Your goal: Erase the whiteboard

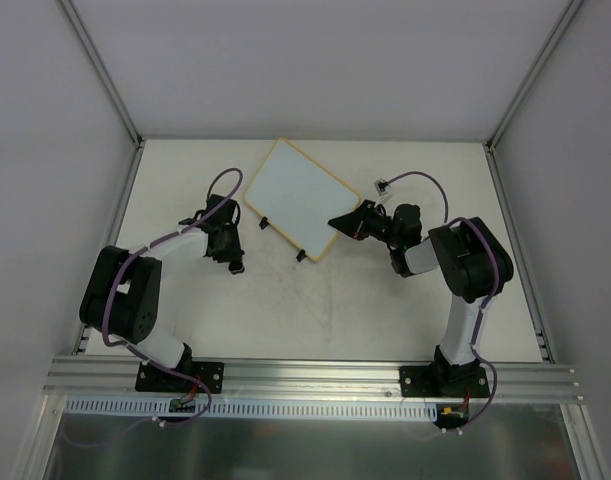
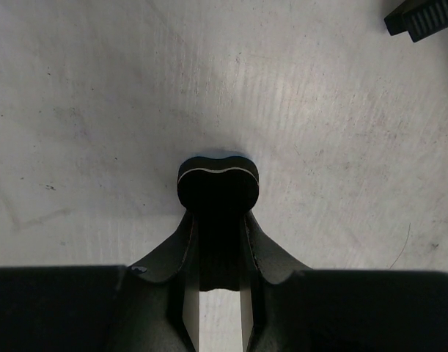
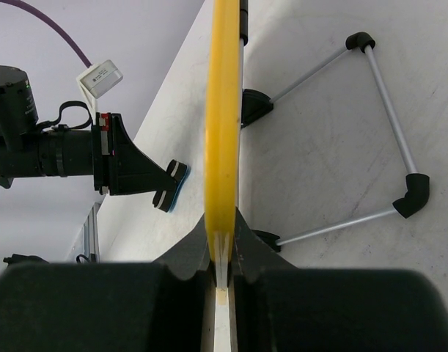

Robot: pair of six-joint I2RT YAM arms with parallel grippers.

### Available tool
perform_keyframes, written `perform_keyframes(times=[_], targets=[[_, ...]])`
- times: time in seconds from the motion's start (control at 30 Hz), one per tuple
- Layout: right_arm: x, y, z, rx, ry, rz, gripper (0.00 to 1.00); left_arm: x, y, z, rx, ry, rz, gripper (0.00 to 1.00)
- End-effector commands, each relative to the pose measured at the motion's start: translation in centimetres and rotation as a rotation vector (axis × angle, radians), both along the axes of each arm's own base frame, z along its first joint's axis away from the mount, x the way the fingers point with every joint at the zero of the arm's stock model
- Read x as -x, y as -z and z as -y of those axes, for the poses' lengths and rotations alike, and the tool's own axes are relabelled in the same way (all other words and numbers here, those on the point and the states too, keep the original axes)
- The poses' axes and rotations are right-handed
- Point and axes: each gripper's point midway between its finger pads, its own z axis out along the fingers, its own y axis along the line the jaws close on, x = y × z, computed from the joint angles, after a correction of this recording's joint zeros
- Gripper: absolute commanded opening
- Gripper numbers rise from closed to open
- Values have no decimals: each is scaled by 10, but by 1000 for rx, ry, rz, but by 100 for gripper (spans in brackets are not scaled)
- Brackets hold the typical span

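Note:
The whiteboard (image 1: 290,195) lies slanted at the table's middle back, its face blank white, with two small black clips (image 1: 266,222) on its near-left edge. My right gripper (image 1: 343,222) is shut on the board's near-right edge. In the right wrist view its fingers (image 3: 247,231) pinch the tan-yellow frame (image 3: 224,110), seen edge-on. My left gripper (image 1: 235,263) is left of the board, pointing down at the table. It is shut on a small black block (image 2: 218,183) with a thin white line. The block also shows in the right wrist view (image 3: 170,186).
A thin wire stand with black elbow joints (image 3: 388,117) shows beside the board's back side. A black clip (image 2: 421,18) sits at the top right of the left wrist view. The table (image 1: 405,310) is scuffed white, with grey walls behind and at both sides.

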Motion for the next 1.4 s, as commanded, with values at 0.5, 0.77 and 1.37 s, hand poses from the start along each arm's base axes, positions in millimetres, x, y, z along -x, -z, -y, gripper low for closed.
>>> perform_keyframes(times=[0.5, 0.77, 1.37], targets=[[4, -57, 2, -83, -32, 267, 6, -5, -8, -2, 14, -13, 13, 62], [5, -56, 5, -82, -23, 258, 25, -2, -18, -15, -14, -35, 41, 68], [7, -58, 14, -77, 1, 261, 64, 6, -31, -14, 13, -30, 75, 70]])
